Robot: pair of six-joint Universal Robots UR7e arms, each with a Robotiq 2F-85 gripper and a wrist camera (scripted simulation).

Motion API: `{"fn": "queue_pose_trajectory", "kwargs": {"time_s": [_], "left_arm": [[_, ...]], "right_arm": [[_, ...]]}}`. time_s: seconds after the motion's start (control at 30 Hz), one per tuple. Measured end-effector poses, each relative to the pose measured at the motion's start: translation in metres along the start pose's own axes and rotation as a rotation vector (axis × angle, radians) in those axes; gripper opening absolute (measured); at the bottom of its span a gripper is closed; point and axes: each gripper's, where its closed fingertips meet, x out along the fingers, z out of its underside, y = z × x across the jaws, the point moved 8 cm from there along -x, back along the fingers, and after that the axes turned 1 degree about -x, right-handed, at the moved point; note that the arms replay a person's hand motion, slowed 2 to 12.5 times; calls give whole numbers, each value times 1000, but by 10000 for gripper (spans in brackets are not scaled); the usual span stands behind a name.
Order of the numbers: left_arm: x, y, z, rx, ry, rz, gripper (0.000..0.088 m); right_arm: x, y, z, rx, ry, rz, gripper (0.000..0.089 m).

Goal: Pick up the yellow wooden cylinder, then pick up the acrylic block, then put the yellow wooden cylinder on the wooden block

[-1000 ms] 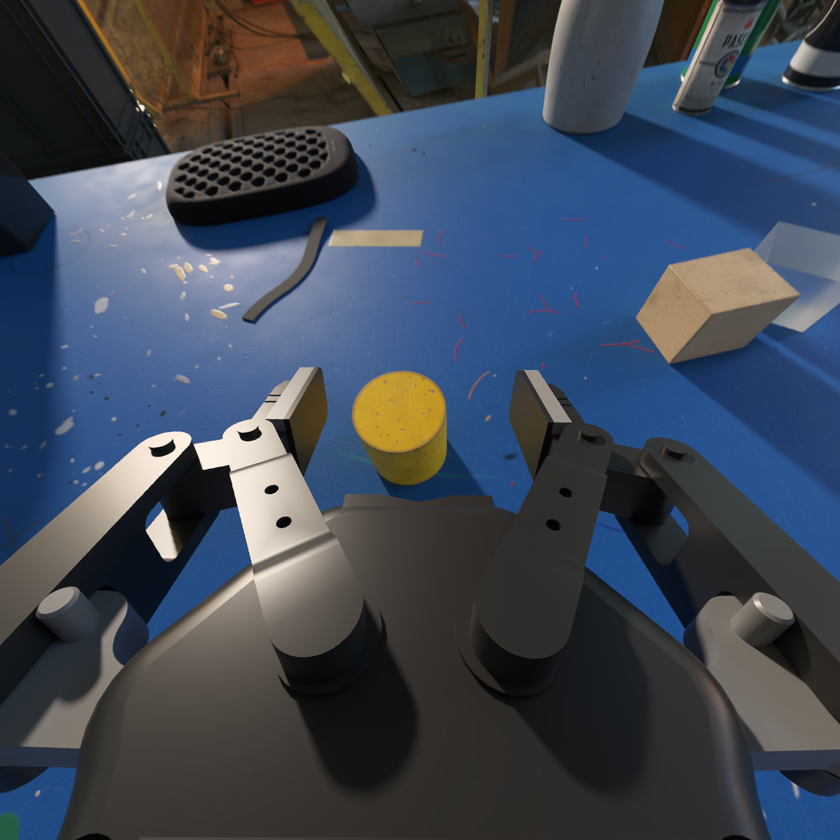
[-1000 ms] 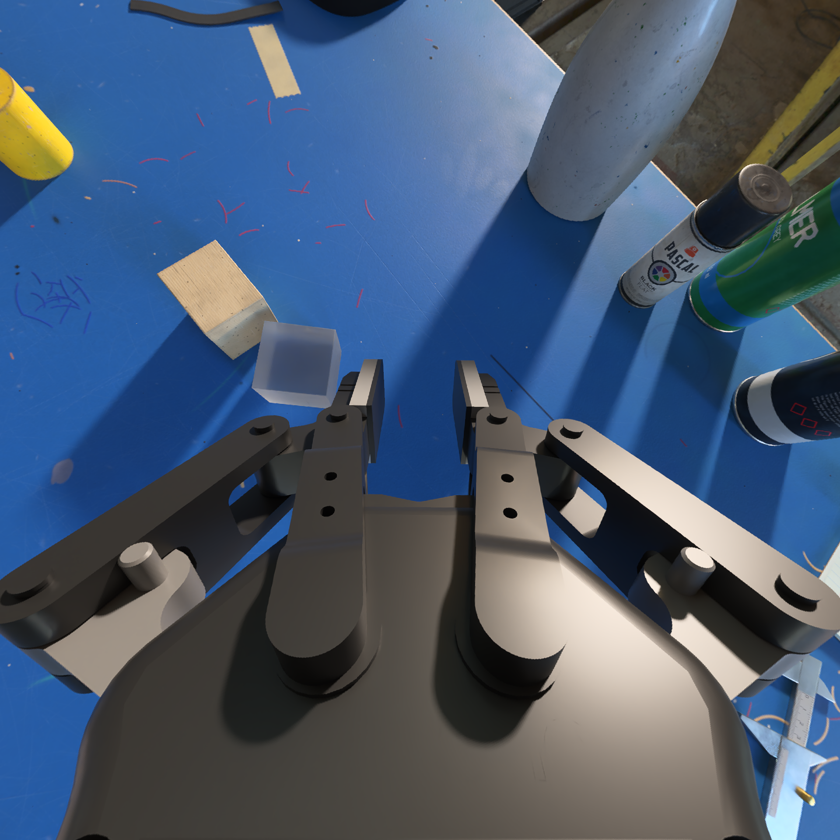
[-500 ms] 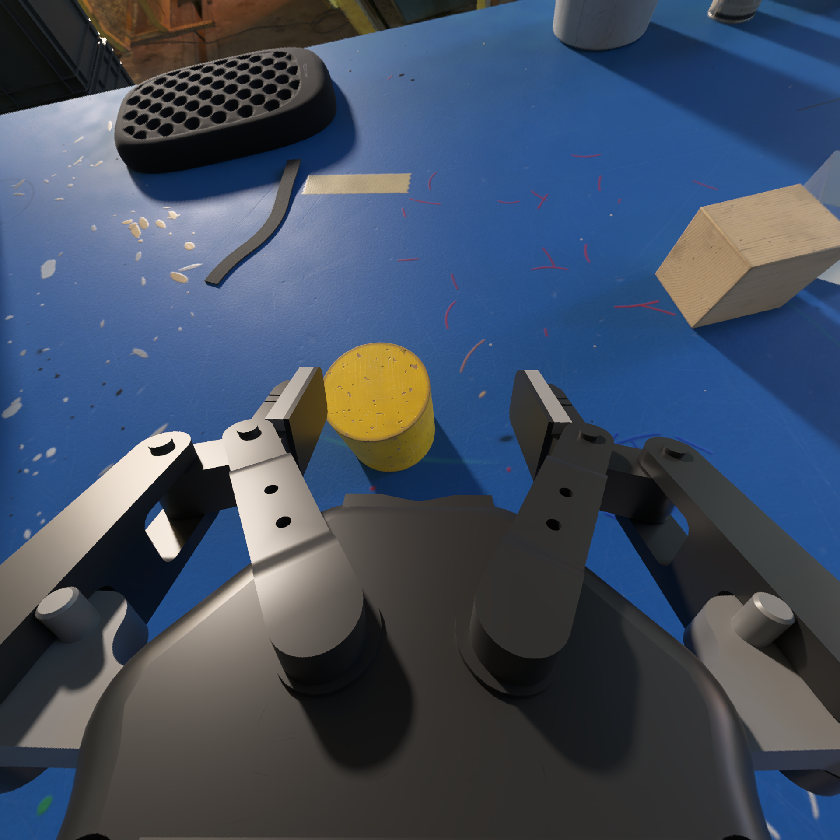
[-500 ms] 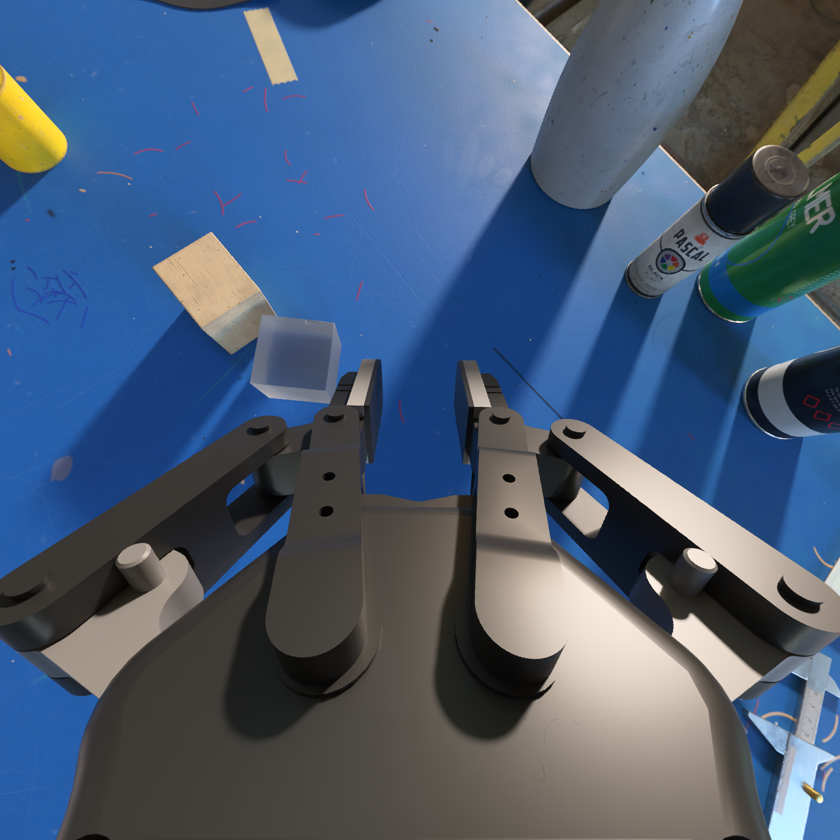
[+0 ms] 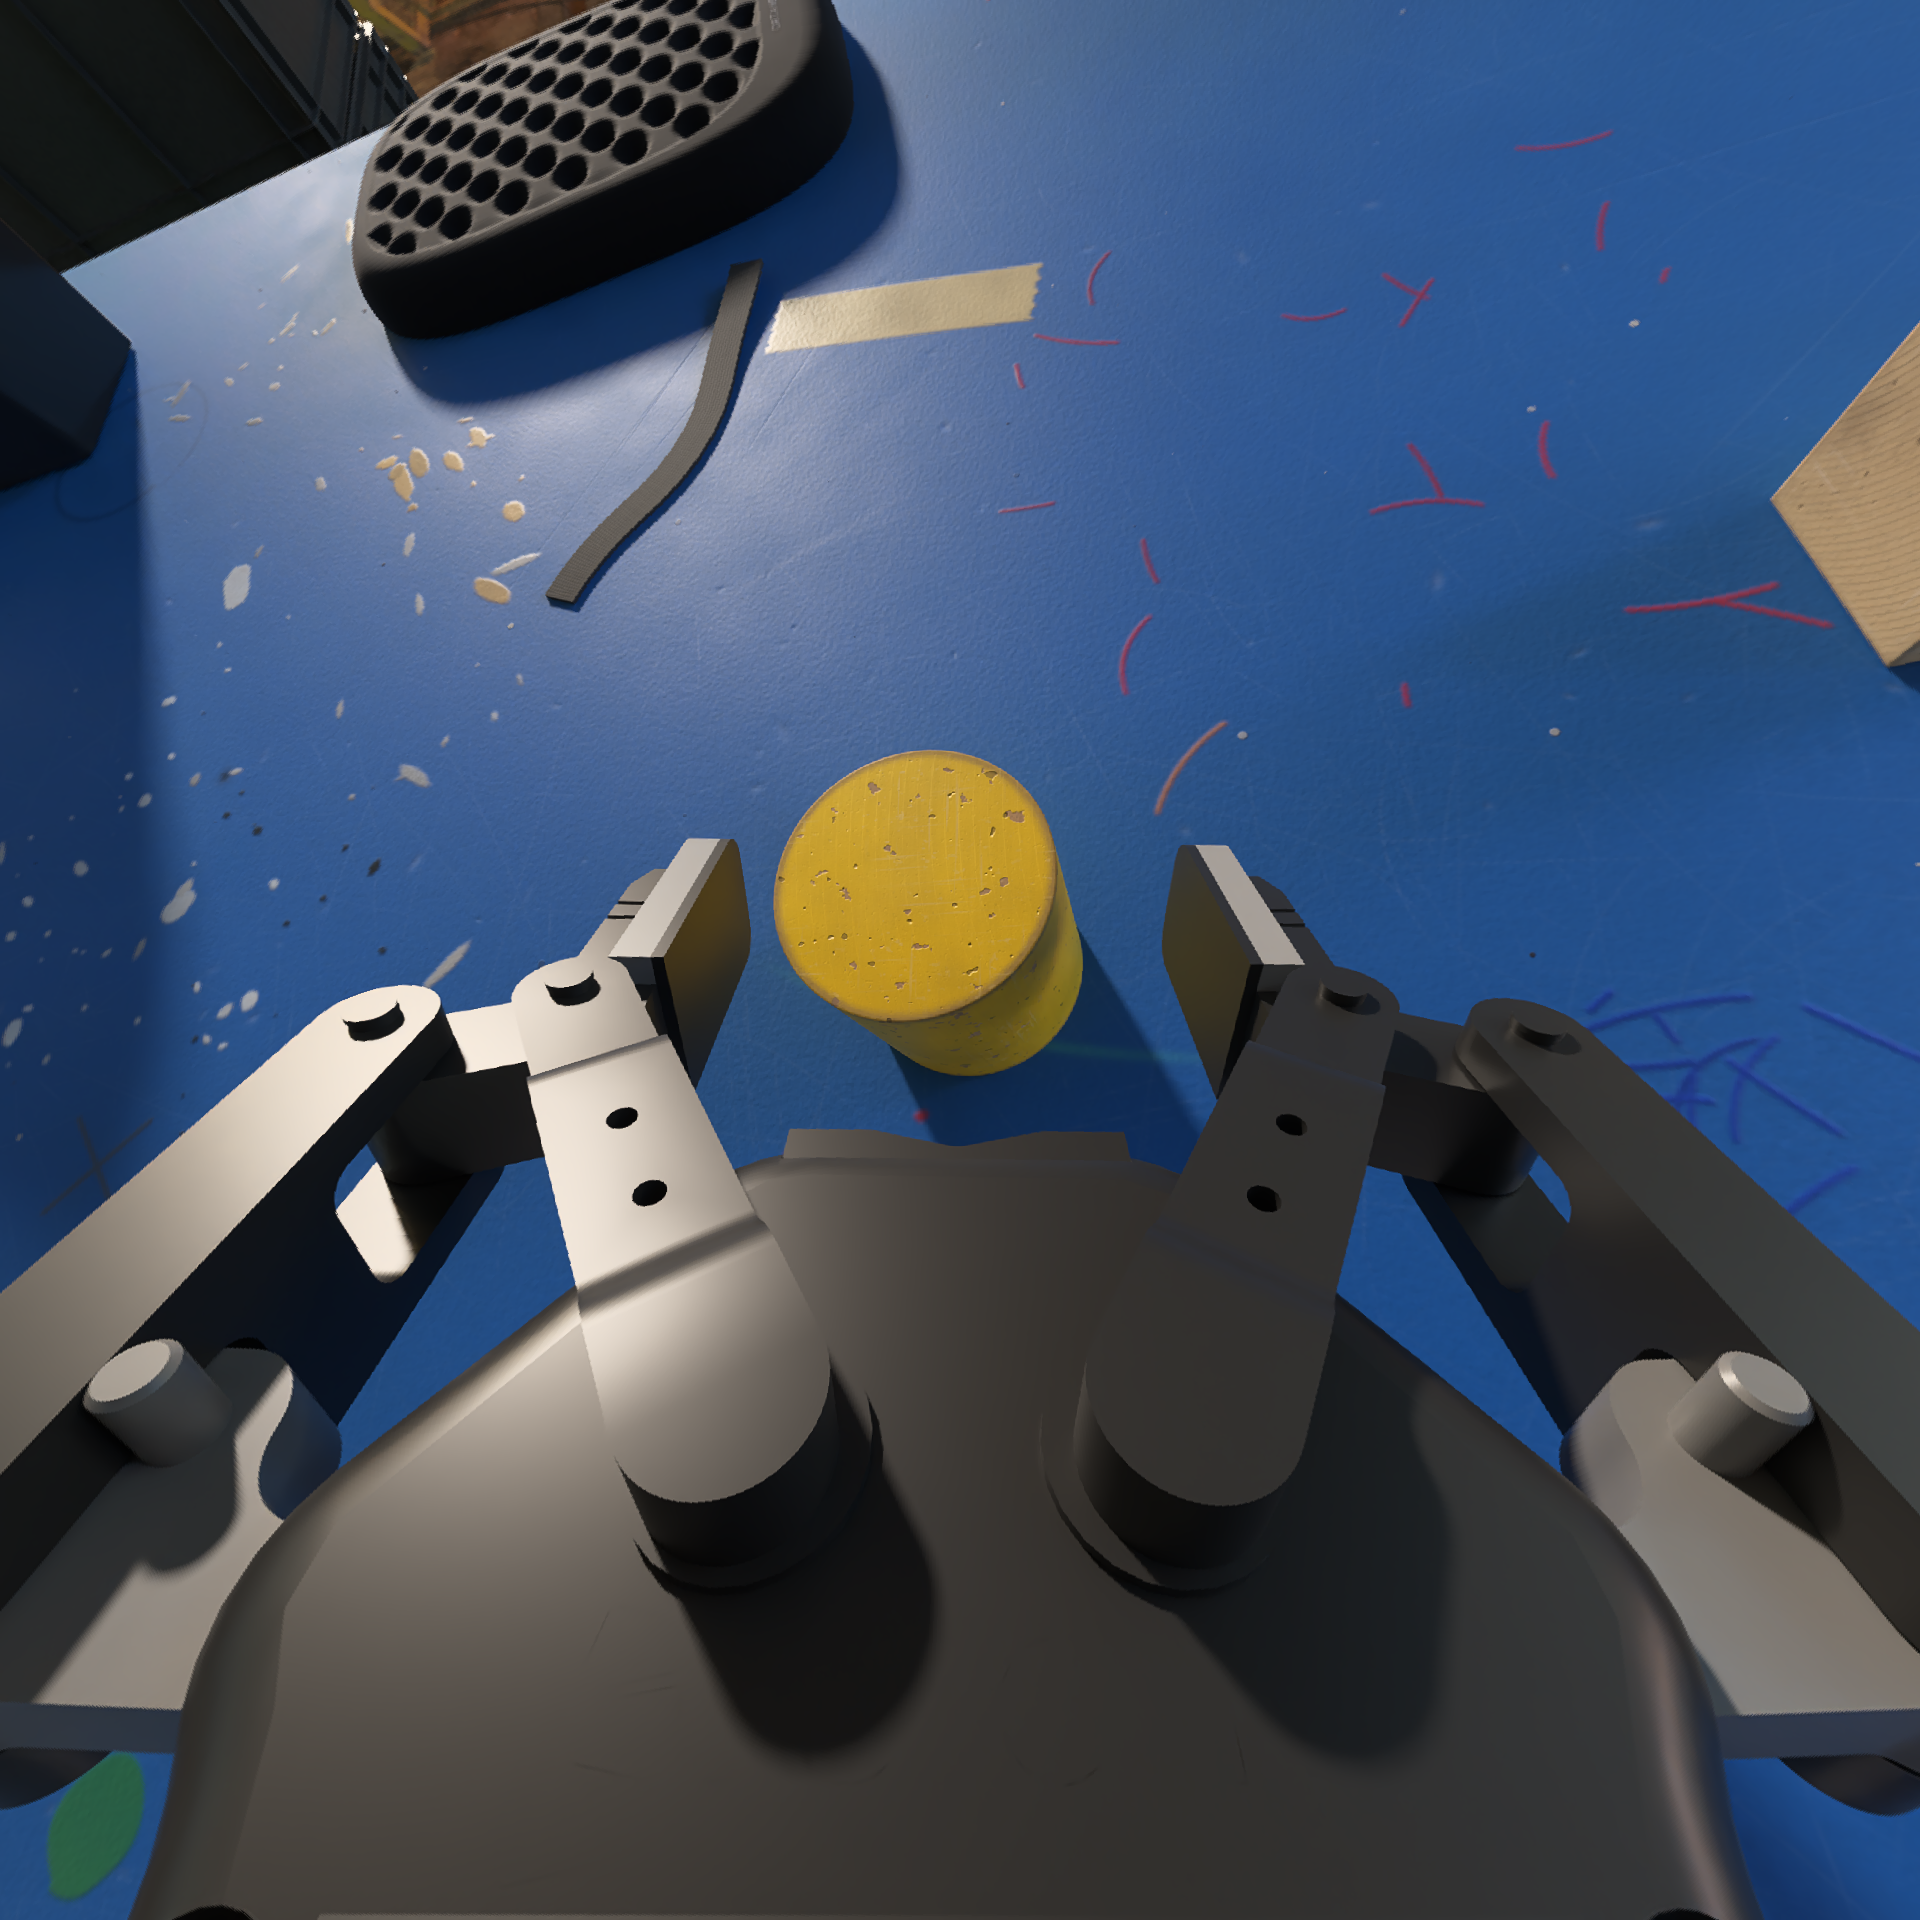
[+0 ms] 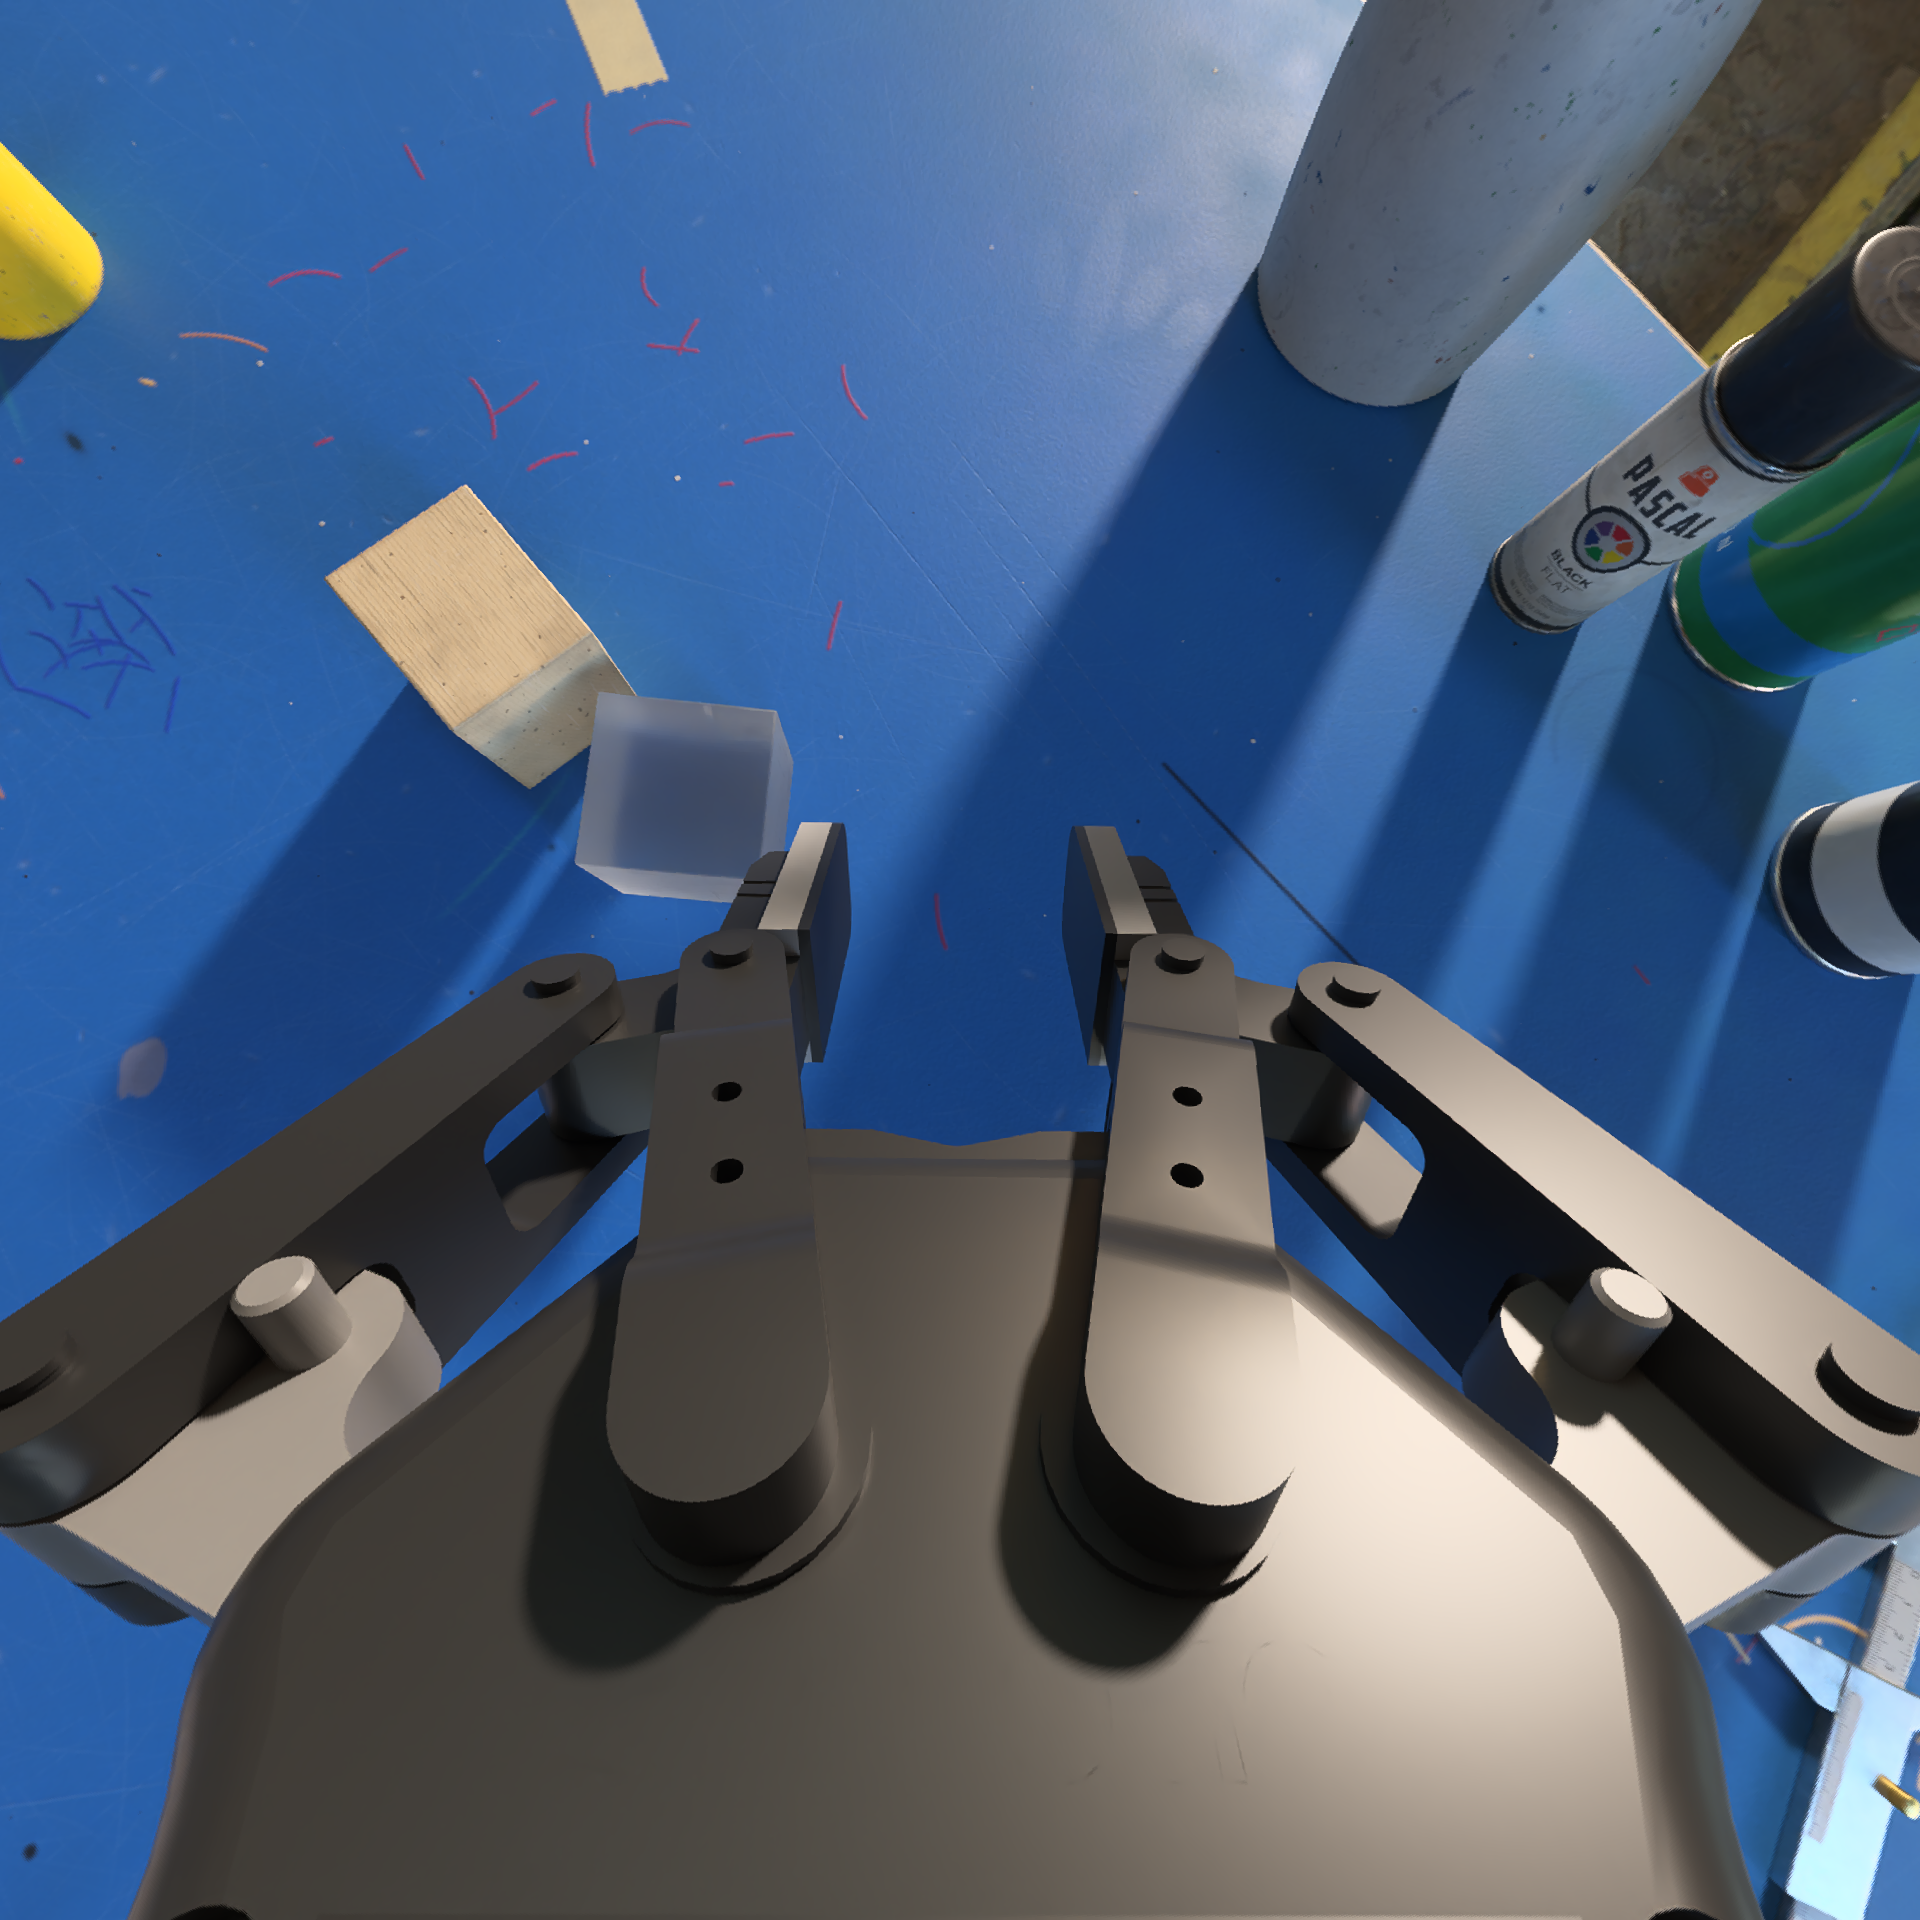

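Yellow wooden cylinder between the spread fingers of the left gripper, not yet held.

The yellow wooden cylinder (image 5: 920, 904) stands upright on the blue surface (image 5: 1299, 436), inside the wide-open left gripper (image 5: 956, 914), with a gap at each pad. At its 2 o'clock, well apart, lies the wooden block (image 5: 1865, 520); at 11 o'clock, a black perforated pad (image 5: 592, 145), a dark strip (image 5: 675, 436) and a piece of tape (image 5: 904, 307). In the right wrist view the acrylic block (image 6: 681, 795) touches the wooden block's corner, at 10 o'clock of the right gripper (image 6: 956, 883), whose fingers stand partly open around nothing. Spray cans (image 6: 1621, 509) stand at 2 o'clock.
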Motion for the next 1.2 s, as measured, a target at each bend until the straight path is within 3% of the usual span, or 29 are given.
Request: {"fn": "queue_pose_trajectory", "kwargs": {"time_s": [0.83,1.2], "left_arm": [[16,-1,8,3,-75,-13,686],[18,-4,8,-16,-70,7,605]], "right_arm": [[45,-42,-16,72,-117,-139,474],[62,-61,-18,73,-199,-165,523]]}}
